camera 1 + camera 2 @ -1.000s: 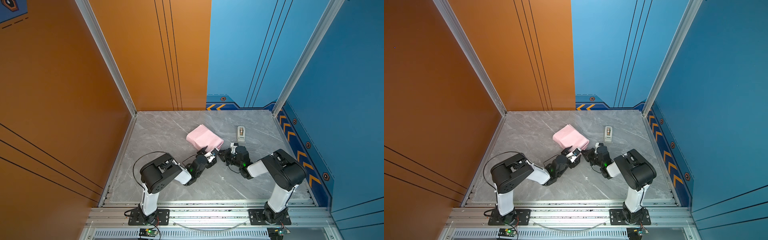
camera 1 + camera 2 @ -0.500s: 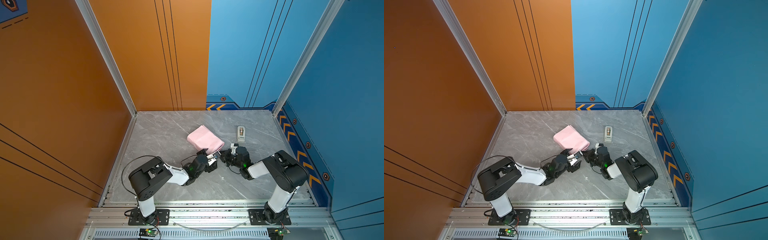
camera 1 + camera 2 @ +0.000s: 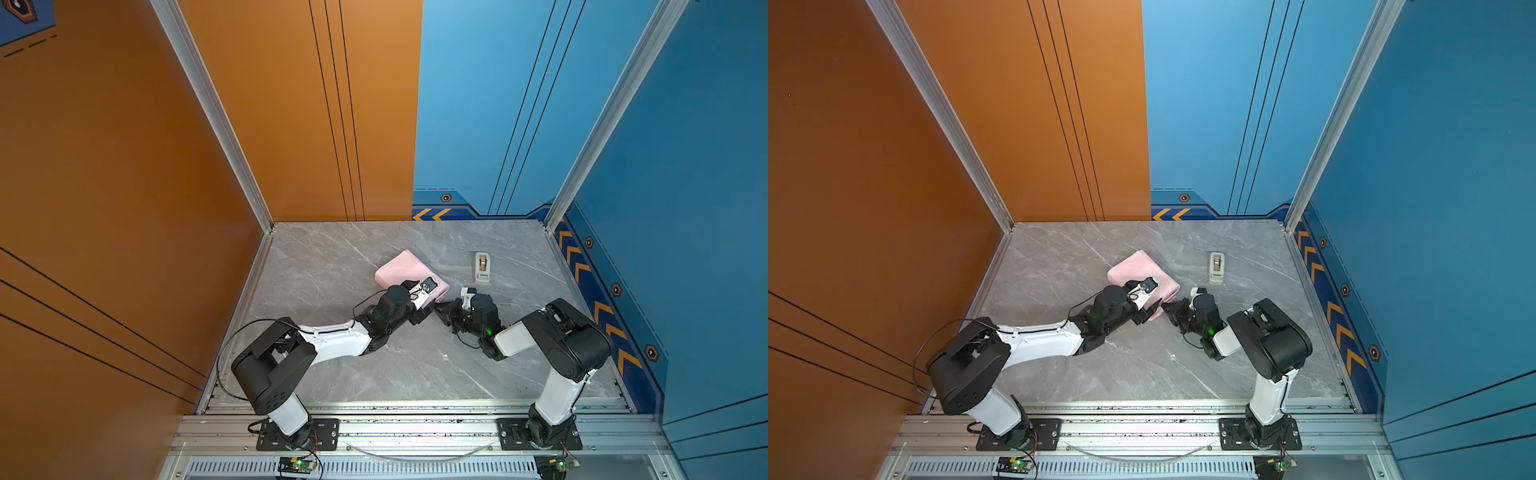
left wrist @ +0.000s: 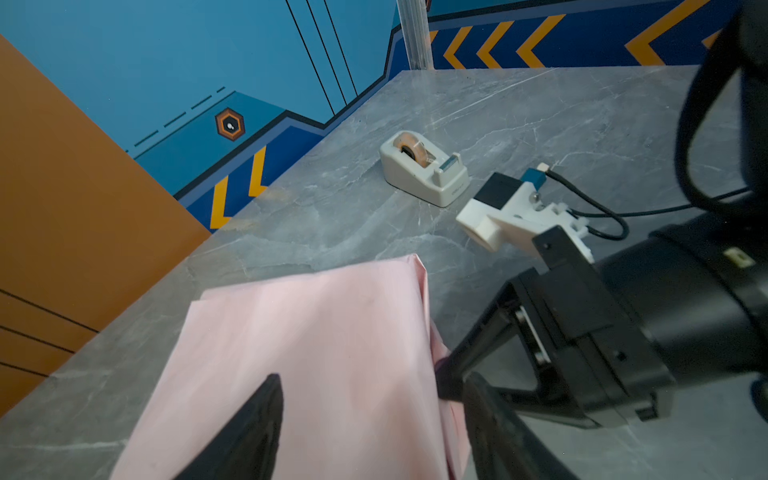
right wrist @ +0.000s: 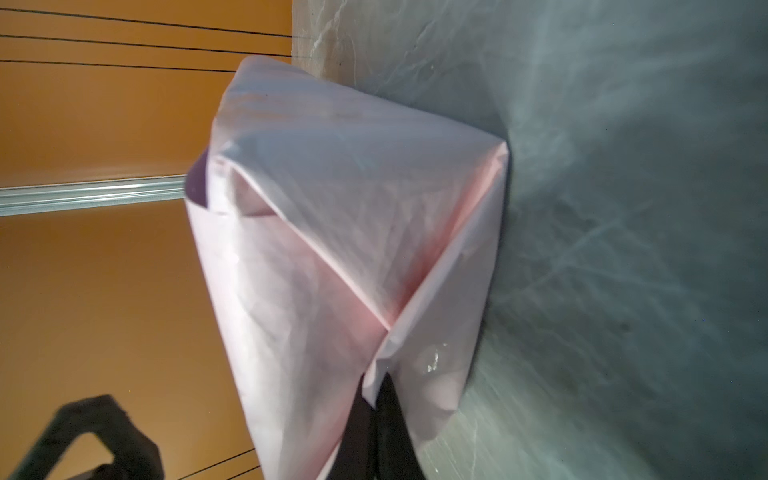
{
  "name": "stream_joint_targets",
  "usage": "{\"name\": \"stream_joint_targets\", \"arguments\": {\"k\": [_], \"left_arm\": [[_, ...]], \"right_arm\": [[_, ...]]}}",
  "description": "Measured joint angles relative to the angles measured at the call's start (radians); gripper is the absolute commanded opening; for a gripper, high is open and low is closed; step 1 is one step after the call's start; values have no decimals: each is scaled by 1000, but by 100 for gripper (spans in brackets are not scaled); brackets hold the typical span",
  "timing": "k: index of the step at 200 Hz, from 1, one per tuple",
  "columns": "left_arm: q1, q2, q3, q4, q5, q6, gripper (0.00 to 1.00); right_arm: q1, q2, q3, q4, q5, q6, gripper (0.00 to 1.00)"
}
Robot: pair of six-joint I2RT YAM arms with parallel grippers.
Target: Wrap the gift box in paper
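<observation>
Pink paper (image 3: 401, 270) folded into a parcel mid-table, gift box hidden under it, your right gripper (image 5: 380, 395) pinching a flap, your left gripper (image 4: 370, 386) spread wide astride one edge.

Paper (image 3: 399, 268): pale pink, folded boxy bundle, flat on table (image 3: 332, 257).

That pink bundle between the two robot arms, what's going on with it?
Two robot arms are wrapping a gift. The paper is already folded into a pink parcel lying on the table, and nothing of what is inside shows. The right gripper is shut, pinching a folded flap at one end of the parcel. The left gripper is open, its fingers spread over the parcel's top near that same end. A tape dispenser stands apart on the table, untouched.
</observation>
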Motion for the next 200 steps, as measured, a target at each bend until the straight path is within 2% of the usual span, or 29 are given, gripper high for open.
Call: {"name": "stream_joint_targets", "arguments": {"k": [36,52,64,127,200], "left_arm": [[28,60,201,-175,35,-50,49],[34,98,255,-224,60,-71,41],[37,134,286,-259,80,-84,39],[47,258,347,-357,143,-129,21],[50,299,374,-356,159,-124,15]], "right_arm": [[3,0,-2,0,0,0,0],[5,0,-3,0,0,0,0],[5,0,-4,0,0,0,0],[5,0,-6,0,0,0,0],[6,0,-6,-1,0,0,0]]}}
